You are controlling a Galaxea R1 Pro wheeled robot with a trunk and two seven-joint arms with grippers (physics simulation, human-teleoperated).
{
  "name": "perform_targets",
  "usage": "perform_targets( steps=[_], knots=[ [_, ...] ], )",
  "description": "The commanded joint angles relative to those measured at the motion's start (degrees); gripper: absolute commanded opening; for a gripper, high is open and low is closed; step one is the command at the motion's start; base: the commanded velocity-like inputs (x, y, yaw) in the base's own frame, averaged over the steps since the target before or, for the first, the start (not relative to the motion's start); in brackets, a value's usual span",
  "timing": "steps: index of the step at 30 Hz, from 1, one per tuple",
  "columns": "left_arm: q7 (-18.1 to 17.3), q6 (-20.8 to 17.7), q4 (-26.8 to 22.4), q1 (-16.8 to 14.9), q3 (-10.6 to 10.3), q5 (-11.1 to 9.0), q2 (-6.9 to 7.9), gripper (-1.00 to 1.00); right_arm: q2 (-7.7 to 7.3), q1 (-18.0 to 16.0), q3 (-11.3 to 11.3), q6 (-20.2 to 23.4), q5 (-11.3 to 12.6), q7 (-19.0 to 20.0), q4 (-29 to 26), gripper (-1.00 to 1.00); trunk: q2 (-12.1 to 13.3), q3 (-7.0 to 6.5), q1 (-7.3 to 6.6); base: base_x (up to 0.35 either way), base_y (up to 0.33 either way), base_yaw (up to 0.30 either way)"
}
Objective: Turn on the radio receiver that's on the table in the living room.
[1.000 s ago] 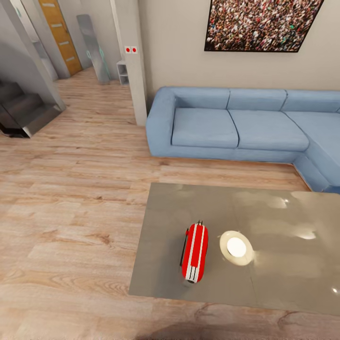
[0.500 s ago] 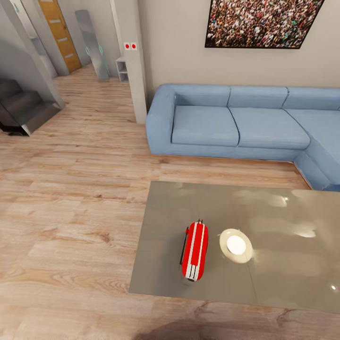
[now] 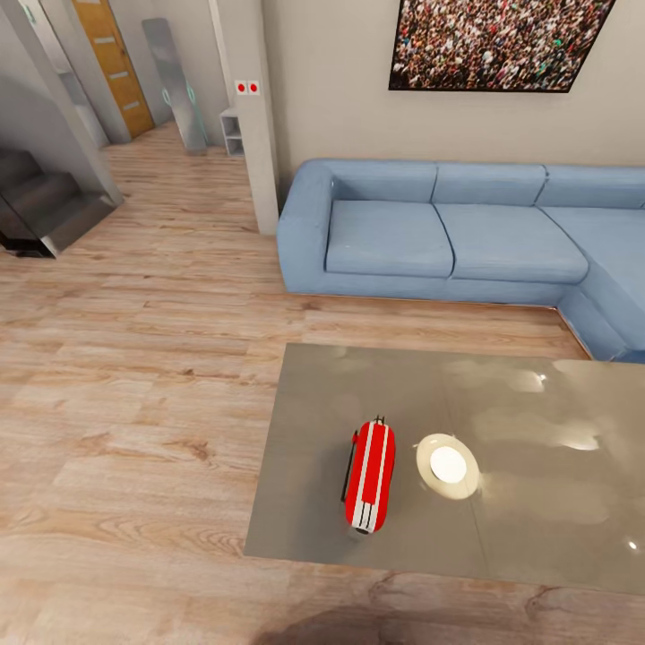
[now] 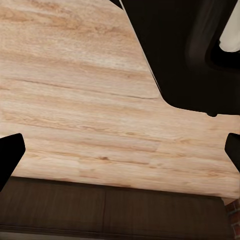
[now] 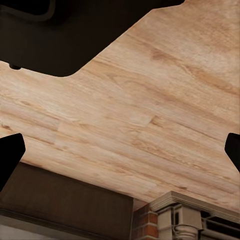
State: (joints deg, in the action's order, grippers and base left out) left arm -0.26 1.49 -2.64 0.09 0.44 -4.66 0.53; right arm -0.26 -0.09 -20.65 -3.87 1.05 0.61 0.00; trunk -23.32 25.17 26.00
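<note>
One radio receiver (image 3: pixel 369 477) lying flat on the glossy grey tabletop (image 3: pixel 537 502), near its front left corner, long axis running roughly toward the sofa, black antenna stub pointing that way. Two white stripes running along its red top. One round cream dish (image 3: pixel 448 467) sitting just beside it on the right, not touching. Several pale reflections glinting on the tabletop further right.

One blue corner sofa (image 3: pixel 448 237) standing beyond the tabletop against the beige wall, three back cushions showing along the wall side. One crowd picture (image 3: pixel 493 43) hanging above it. Two small red squares (image 3: pixel 248 88) showing on a white plate on the pillar left of the sofa. One orange door (image 3: pixel 112 63) and one dark staircase (image 3: pixel 40 210) showing further left, past the light wood floor (image 3: pixel 134 385).

Left gripper (image 4: pixel 120 152) hanging over floor planks, two dark fingers (image 4: pixel 10 155) peeking in at opposite edges of the left wrist view, spread wide and grasping nothing; one dark wooden cabinet (image 4: pixel 110 210) lying beneath.

Right gripper (image 5: pixel 120 152) likewise spread wide over the planks, two fingers (image 5: pixel 10 155) at opposite edges of the right wrist view, released and grasping nothing; one dark cabinet top (image 5: pixel 65 202) and one brick-and-stone corner (image 5: pixel 175 215) showing past it.
</note>
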Motion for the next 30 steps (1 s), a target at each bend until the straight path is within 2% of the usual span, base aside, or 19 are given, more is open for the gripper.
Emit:
perform_targets(
  steps=[1,17,20,23,25,26,30],
  knots=[
    [0.00,0.00,0.00,0.00,0.00,0.00,0.00,1.00,0.00,0.00,0.00,0.00,0.00,0.00,0.00,1.00,0.00,0.00,0.00,0.000,0.000,0.000],
    [-0.02,-0.01,-0.02,0.00,-0.54,0.41,-0.08,1.00,0.14,0.00,-0.43,0.11,-0.62,-0.67,0.00,1.00,0.00,0.00,0.00,0.000,0.000,0.000],
    [-0.34,-0.02,-1.21,0.00,-0.74,0.51,-0.10,1.00,0.05,-0.02,-0.51,0.04,-0.82,-0.63,-0.63,1.00,0.00,0.00,0.00,0.000,0.000,0.000],
    [-0.56,-0.26,-6.33,0.00,-0.71,0.47,0.06,1.00,-0.02,-0.15,-0.55,0.47,-0.83,-0.60,-5.29,1.00,0.00,0.00,0.00,0.000,0.000,0.000],
    [-0.64,-0.81,-13.95,0.00,-0.55,0.39,0.26,1.00,-0.10,-0.19,-0.59,2.07,-0.80,-0.66,-13.98,1.00,0.00,0.00,0.00,0.000,0.000,0.000],
    [-0.65,-0.95,-15.79,0.00,-0.51,0.38,0.40,1.00,-0.12,-0.20,-0.61,2.85,-0.80,-0.68,-16.14,1.00,0.00,0.00,0.00,0.000,0.000,0.000],
    [-0.69,-3.40,-27.99,0.00,-0.39,0.30,1.72,1.00,-0.25,-0.25,-0.61,11.49,-0.79,-1.30,-30.59,1.00,0.00,0.00,0.00,0.000,0.000,0.000]
  ],
)
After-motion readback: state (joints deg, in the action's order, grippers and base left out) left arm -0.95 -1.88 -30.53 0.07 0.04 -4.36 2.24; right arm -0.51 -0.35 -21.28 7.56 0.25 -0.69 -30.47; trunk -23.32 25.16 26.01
